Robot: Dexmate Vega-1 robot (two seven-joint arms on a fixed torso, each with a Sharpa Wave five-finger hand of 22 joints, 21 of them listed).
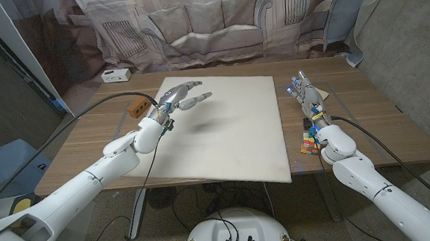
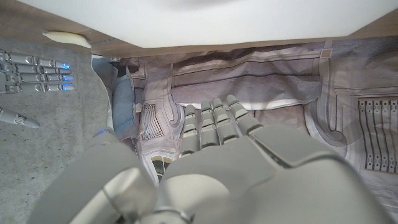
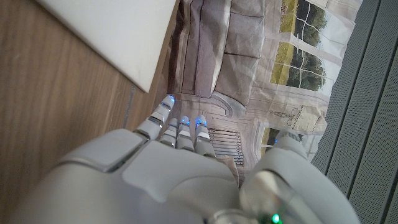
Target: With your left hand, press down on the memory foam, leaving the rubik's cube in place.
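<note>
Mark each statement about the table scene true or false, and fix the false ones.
1. The left hand is over the white foam pad. True.
2. The Rubik's cube sits on the foam pad. False: it is on the wooden table, right of the pad, beside the right arm.
3. The right hand holds nothing. True.
4. The left hand grips the small brown block. False: the block lies on the table left of the pad, untouched.

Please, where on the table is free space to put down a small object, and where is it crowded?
Free: the memory foam in front of the left hand; bare table between foam and left edge, nearer than the small brown block. Crowded: the right strip, where the right hand and rubik's cube sit.
</note>
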